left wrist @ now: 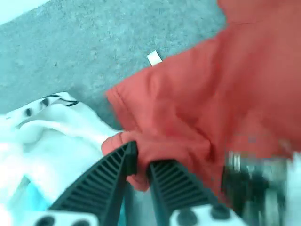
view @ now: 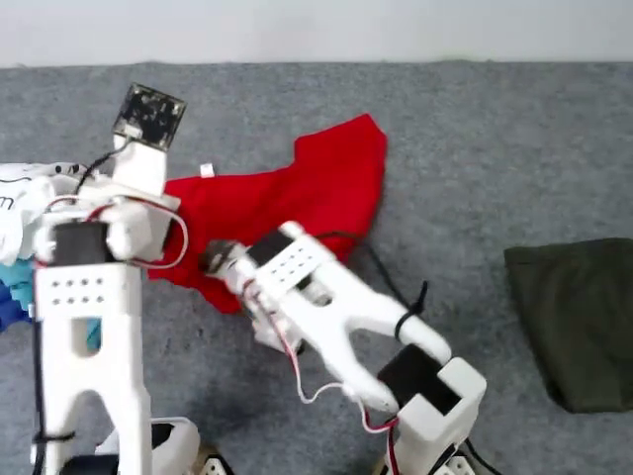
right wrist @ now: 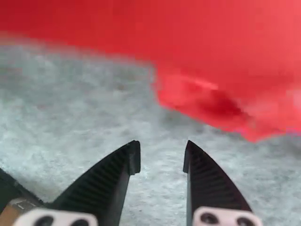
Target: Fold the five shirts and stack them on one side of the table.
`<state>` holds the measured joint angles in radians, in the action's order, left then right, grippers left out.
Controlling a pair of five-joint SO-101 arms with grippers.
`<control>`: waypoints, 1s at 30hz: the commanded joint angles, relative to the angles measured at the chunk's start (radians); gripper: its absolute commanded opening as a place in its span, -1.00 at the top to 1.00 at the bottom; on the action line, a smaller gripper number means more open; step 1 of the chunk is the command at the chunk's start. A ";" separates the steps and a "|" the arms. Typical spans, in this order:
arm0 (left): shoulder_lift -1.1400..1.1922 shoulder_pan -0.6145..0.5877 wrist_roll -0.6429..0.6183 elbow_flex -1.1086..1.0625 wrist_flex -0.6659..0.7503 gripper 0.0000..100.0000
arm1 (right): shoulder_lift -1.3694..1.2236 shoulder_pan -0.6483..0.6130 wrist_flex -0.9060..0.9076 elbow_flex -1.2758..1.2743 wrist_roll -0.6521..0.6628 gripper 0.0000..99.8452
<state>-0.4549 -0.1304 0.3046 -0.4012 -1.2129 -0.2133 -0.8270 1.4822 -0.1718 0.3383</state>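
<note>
A red shirt (view: 297,193) lies crumpled in the middle of the grey table, with a sleeve pointing to the far side. My left gripper (left wrist: 141,161) is shut on a bunched fold at the red shirt's (left wrist: 225,94) left edge, beside the white shirt (left wrist: 56,141). My right gripper (right wrist: 161,157) is open just above the grey surface, a short way from the red shirt's (right wrist: 211,42) near hem, with nothing between its fingers. In the high view the right gripper (view: 214,261) sits off the middle of the shirt's near side.
A dark green shirt (view: 584,317) lies folded at the right edge. A white shirt (view: 15,213) and a blue one (view: 8,292) are piled at the left edge, behind the left arm. A small white tag (view: 207,170) lies by the red shirt.
</note>
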 commanded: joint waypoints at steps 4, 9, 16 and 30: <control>0.176 -0.002 -0.138 -0.173 0.485 0.97 | 0.053 -0.030 -0.001 0.089 0.015 0.68; 0.359 -0.002 -0.226 -0.127 0.681 0.97 | 0.053 -0.030 -0.065 0.190 0.006 0.68; 0.571 -0.032 -0.232 -0.025 0.692 0.97 | 0.031 -0.028 -0.225 0.198 -0.048 0.68; 0.631 -0.209 -0.253 0.038 0.658 0.97 | -0.028 0.173 -0.239 0.204 -0.046 0.68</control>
<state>0.1788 -0.3314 0.0806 -0.3966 -0.5516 -0.2470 -0.6490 1.2536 -0.0046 0.3030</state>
